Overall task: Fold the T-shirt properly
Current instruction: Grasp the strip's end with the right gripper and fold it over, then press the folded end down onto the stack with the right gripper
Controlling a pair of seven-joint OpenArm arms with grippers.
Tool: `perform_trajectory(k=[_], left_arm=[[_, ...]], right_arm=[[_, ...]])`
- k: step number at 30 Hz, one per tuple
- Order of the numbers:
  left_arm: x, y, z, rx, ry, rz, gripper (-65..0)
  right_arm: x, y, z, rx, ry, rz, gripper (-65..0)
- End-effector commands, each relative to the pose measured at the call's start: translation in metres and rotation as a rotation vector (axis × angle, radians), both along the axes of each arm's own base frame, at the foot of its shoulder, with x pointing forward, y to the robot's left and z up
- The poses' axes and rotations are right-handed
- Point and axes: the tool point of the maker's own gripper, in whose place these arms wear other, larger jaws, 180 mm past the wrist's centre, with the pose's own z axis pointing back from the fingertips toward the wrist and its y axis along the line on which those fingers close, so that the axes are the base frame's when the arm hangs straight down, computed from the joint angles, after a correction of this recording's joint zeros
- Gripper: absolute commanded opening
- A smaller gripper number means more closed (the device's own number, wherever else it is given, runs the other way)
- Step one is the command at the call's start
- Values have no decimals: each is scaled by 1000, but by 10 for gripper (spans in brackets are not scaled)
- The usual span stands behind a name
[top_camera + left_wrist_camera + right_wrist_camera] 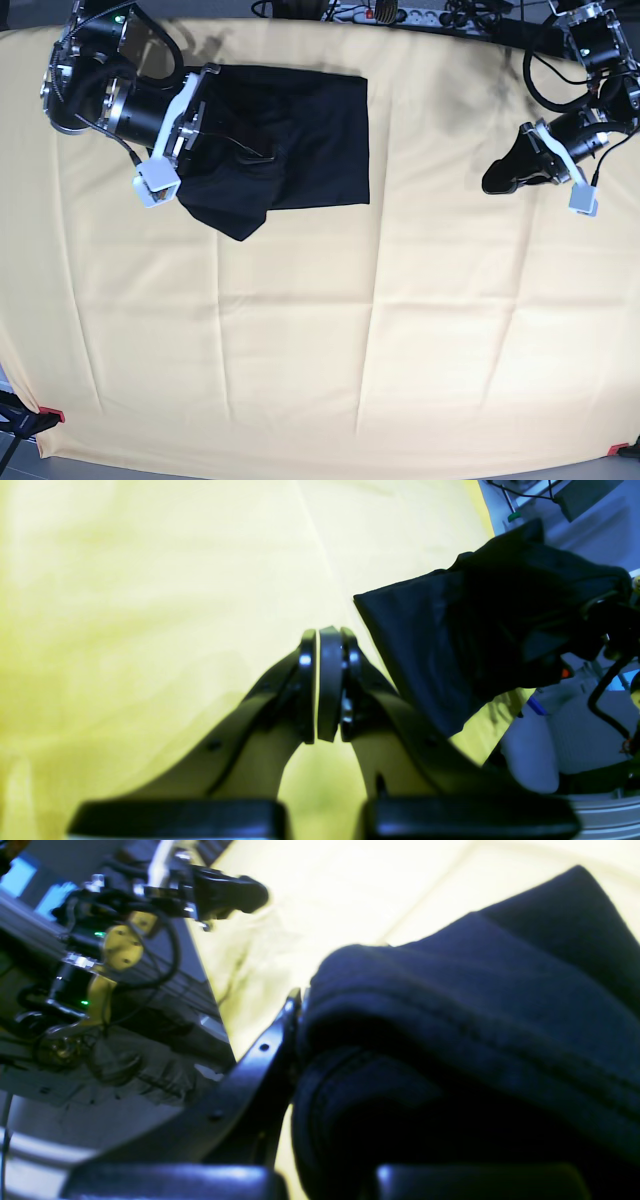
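The black T-shirt (320, 130) lies partly folded at the far left of the yellow tablecloth (330, 330). A bunched corner (235, 215) of it points toward the near side. My right gripper (235, 148) is over the shirt's left part, hard to make out against the black cloth. In the right wrist view its left finger (277, 1040) shows, and the T-shirt (450, 1040) drapes over the other finger; the right gripper (305, 1005) is shut on that fabric. My left gripper (497, 180) hovers over bare cloth at the far right, apart from the shirt. Its fingers (330, 645) are shut on nothing, with the T-shirt (440, 645) off to the right.
A power strip (400, 12) and cables run along the table's far edge. Red clamps (50, 415) pin the cloth at the near corners. The tablecloth has long creases across its middle and near half.
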Motion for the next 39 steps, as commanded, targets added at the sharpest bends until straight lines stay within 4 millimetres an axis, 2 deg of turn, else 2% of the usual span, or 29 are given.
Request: perform_trajectory(k=[1,4,5,8,9,10,12,14,20,22,25,30,32,35,39], left_arm=[[4,2,12,-1,-45,-3,-619],[4,2,12,0,-45,-3,-619],[4,2,12,-1,-46,-2,-619],[4,2,13,-2,-46,-2,-619],[4,2,13,-1,-46,-2,-619],[5,2,13,-1,-47,-2,-619],[5,2,13,-1,-47,-2,-619],[4,2,12,0,-45,-2,-619],[5,3,12,5,-44,-1,-619],[5,3,12,5,-46,0,-619],[5,3,12,5,-46,0,-619],[5,3,12,4,-46,0,-619],[5,3,12,4,-46,0,-619],[5,3,12,5,-46,0,-619],[5,3,12,5,-45,0,-619]], right_arm=[[2,8,12,35,-43,11,-650],[4,23,7,7,-48,23,-650],[5,28,8,15,-55,23,-607],[1,49,19,77,-80,69,-318],[-3,58,22,87,-86,106,-250],[-7,66,25,93,-93,151,-226],[-14,76,38,111,-124,234,-228],[-15,77,53,114,-179,261,-228],[-6,55,84,112,-307,175,-228],[-5,53,88,127,-315,162,-228],[-3,57,86,121,-316,163,-228],[2,77,45,23,-226,194,-228],[-1,87,35,6,-204,228,-228],[-2,89,43,1,-237,239,-228],[9,66,49,-100,-308,154,-228]])
